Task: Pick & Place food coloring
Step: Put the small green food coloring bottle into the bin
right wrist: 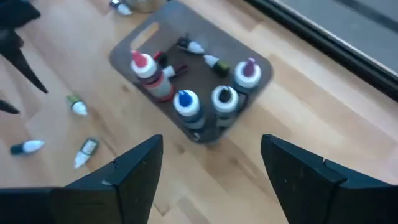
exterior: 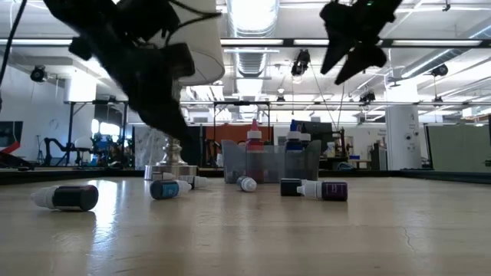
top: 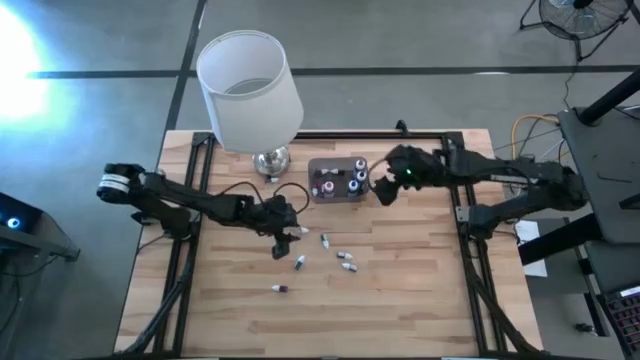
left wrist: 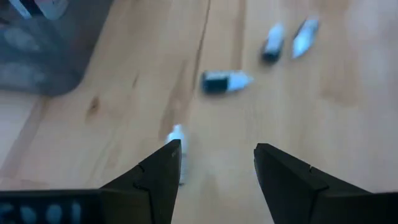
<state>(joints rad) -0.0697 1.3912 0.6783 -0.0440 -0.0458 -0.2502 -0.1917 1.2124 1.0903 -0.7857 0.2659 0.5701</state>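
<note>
Both grippers open above the table, neither grasping a bottle
The right gripper (top: 385, 186), jaws spread and empty, hangs beside the grey box (top: 336, 181) holding several food coloring bottles (right wrist: 186, 104); the left gripper (top: 285, 232), jaws released, hovers over loose bottles (top: 323, 240) lying on the wooden table (top: 400, 290) near the lamp (top: 250, 95)

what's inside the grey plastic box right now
The grey box holds four upright bottles with red, blue, dark and purple caps, plus several small ones lying flat beside them. The floor beneath the standing bottles is covered.
</note>
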